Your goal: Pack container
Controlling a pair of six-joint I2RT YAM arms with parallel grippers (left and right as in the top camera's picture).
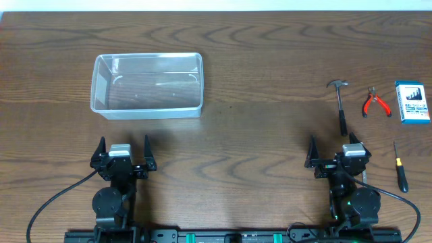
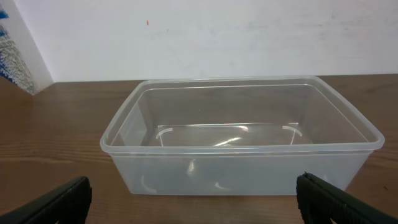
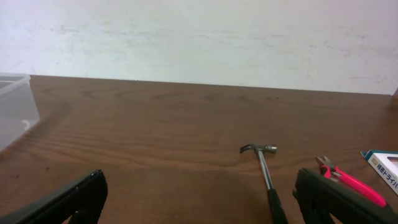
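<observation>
The clear plastic container (image 1: 147, 85) stands empty at the table's left; in the left wrist view it (image 2: 242, 134) fills the middle. My left gripper (image 1: 123, 150) is open and empty, just in front of it (image 2: 196, 199). At the right lie a small hammer (image 1: 341, 104), red-handled pliers (image 1: 375, 102), a blue box (image 1: 412, 102) and a black screwdriver (image 1: 400, 169). My right gripper (image 1: 335, 151) is open and empty, just in front of the hammer's handle end. The right wrist view shows the gripper (image 3: 199, 199), the hammer (image 3: 266, 174) and the pliers (image 3: 348, 177).
The wooden table (image 1: 256, 81) runs back to a white wall. The container's corner shows at the left edge of the right wrist view (image 3: 12, 106). The blue box's corner shows at its right edge (image 3: 384, 165).
</observation>
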